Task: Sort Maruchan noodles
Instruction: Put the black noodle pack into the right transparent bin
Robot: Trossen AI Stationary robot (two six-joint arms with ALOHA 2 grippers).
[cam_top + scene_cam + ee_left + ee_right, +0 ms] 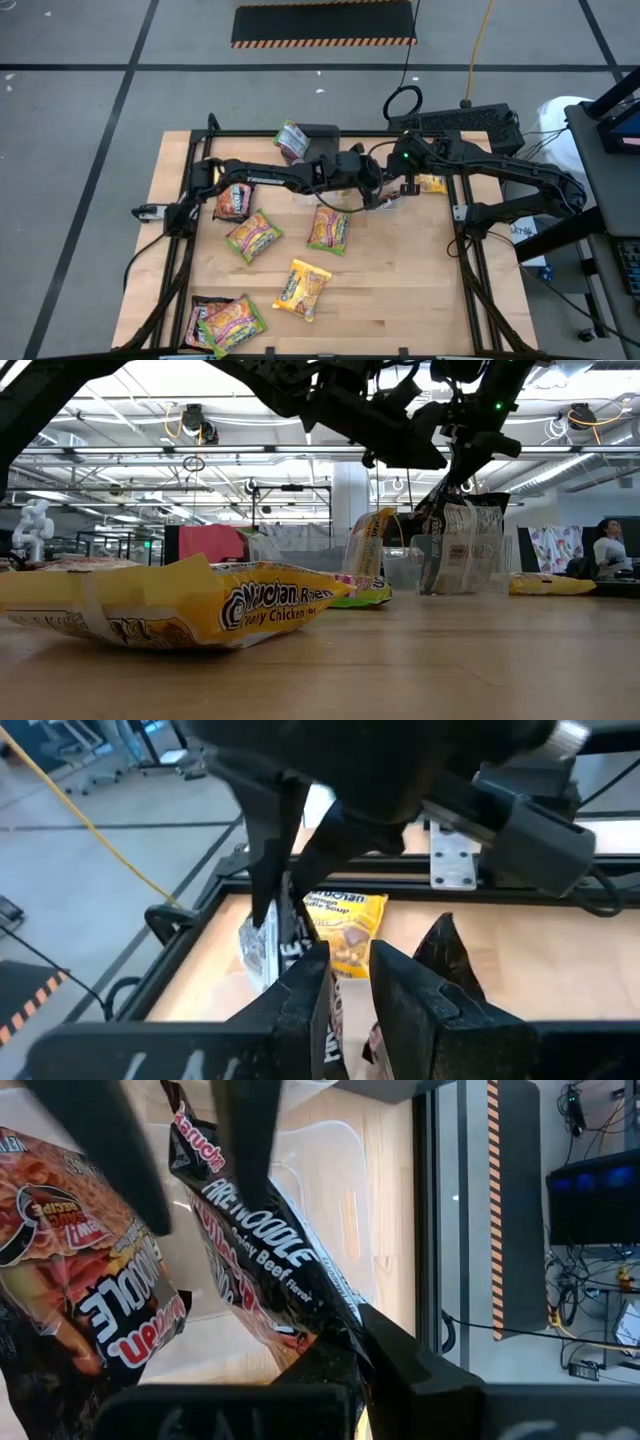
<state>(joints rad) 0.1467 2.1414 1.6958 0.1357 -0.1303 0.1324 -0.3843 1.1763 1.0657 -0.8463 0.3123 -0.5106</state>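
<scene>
my right pincer (pixel 345 1365) is clamped on a dark packet (pixel 265 1250) reading "fire noodle beef flavor", near the worktop's far edge. my left pincer (pixel 348 982) is part open and empty beside that packet; the low view shows a yellow chicken packet (pixel 170 610).

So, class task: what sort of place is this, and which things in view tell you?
Probably a robotics lab or workshop. The wooden table stands on a grey floor with hazard-striped tape; beyond it hang rows of ceiling lights, and a small white humanoid figure stands at the back.
</scene>
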